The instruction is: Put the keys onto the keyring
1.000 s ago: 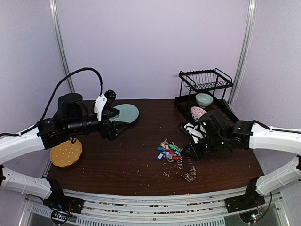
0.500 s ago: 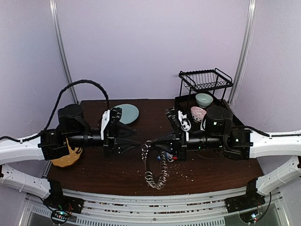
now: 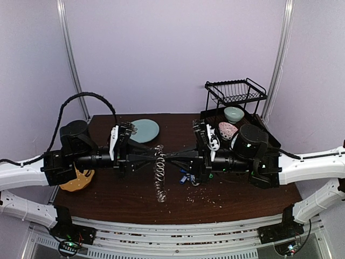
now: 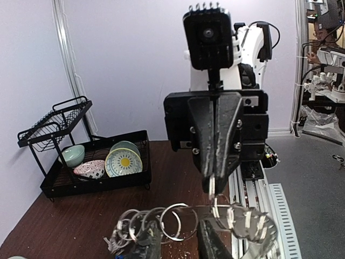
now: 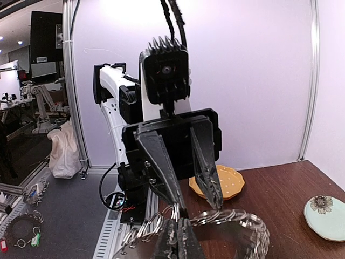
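- While you look down from the top camera, both arms reach level toward each other over the table (image 3: pixel 108 197), their tips almost meeting in the middle.
- Your right gripper (image 4: pixel 212 186) has its fingers pressed together on the wire of the keyring (image 3: pixel 159 172), which hangs edge-on between the two tips.
- Your left gripper (image 5: pixel 195 206) is spread in a V, its tips right at the ring's upper arc. You cannot tell whether either pad touches the wire.
- The keys (image 3: pixel 186 177) with coloured tags lie on the table just under your right gripper, partly hidden by it.
- A dish rack (image 3: pixel 235 91) holding bowls stands at the far right corner, a pale green plate (image 3: pixel 146 128) lies at the far edge, and an orange plate (image 3: pixel 75 185) lies under your left arm.
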